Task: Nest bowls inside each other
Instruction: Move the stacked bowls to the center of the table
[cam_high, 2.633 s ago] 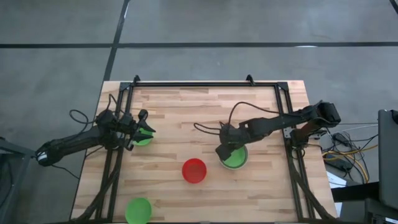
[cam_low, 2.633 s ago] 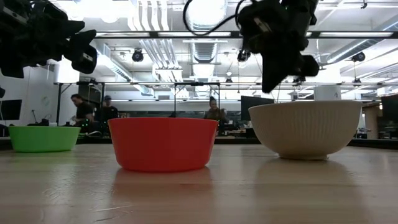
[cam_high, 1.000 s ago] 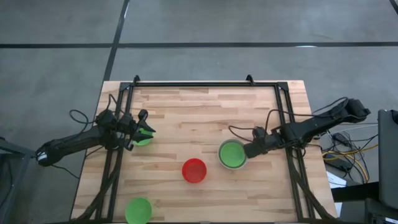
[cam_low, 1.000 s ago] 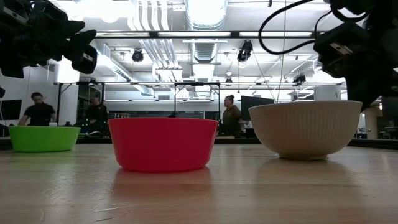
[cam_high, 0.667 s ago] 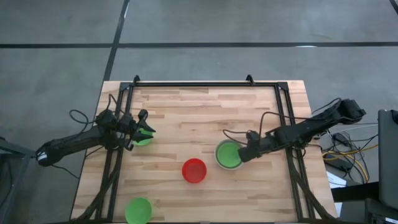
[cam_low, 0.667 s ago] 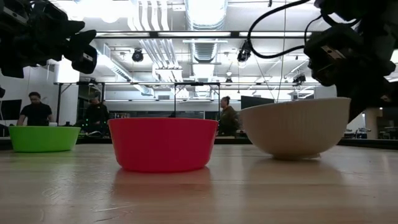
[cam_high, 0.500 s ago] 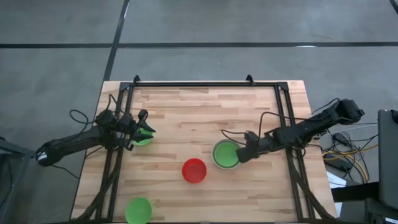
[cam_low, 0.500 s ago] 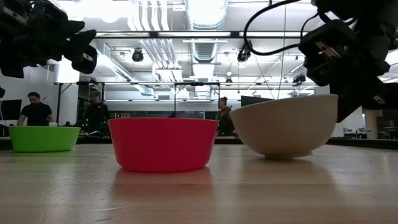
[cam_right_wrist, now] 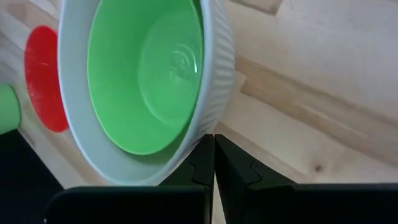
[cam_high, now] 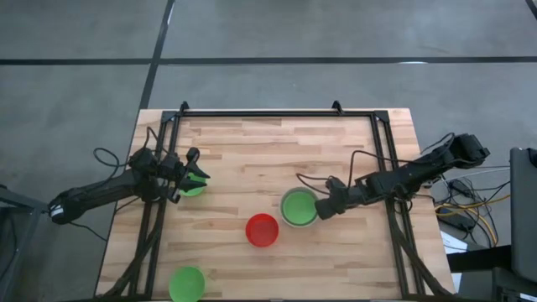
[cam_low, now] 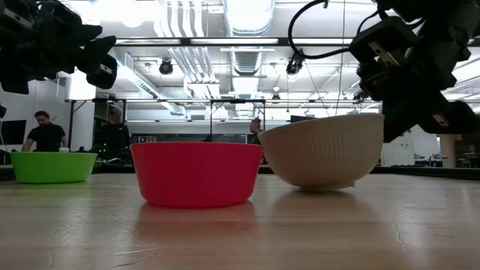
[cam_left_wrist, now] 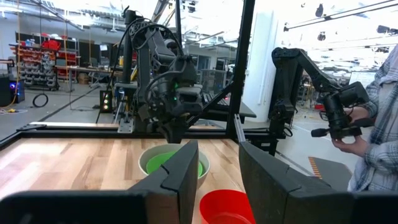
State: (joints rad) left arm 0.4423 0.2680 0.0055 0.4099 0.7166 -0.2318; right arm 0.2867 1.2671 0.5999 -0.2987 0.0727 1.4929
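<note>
A pale white bowl (cam_high: 299, 207) with a green bowl (cam_right_wrist: 146, 74) nested inside it stands right of the table's middle, tipped. My right gripper (cam_high: 323, 208) is shut against its right side. A red bowl (cam_high: 262, 230) stands just near-left of it, on its base. Another green bowl (cam_high: 191, 188) sits at the left, and my left gripper (cam_high: 198, 176) hovers open above it, touching nothing. A third green bowl (cam_high: 186, 283) rests near the front-left corner. My right gripper pushes with its shut fingertips (cam_right_wrist: 211, 155) against the white bowl's ribbed outer wall (cam_right_wrist: 214, 118), just below the rim on the bowl's right side. The fingers slant down from the table's right. The bowl is tilted (cam_low: 322, 150), its gripper side raised and its base on the table.
Black frame rails (cam_high: 268, 113) run along the table's far edge and down both sides. The left arm (cam_high: 101, 195) lies over the left rail. People (cam_low: 45, 135) stand in the room beyond, and one holds a device (cam_left_wrist: 348, 115) off to the table's right.
My right gripper has moved toward the table's left and tipped further down, pushing the white bowl with the green one inside. The bowl has slid toward the red bowl and tilted, its gripper side lifting.
</note>
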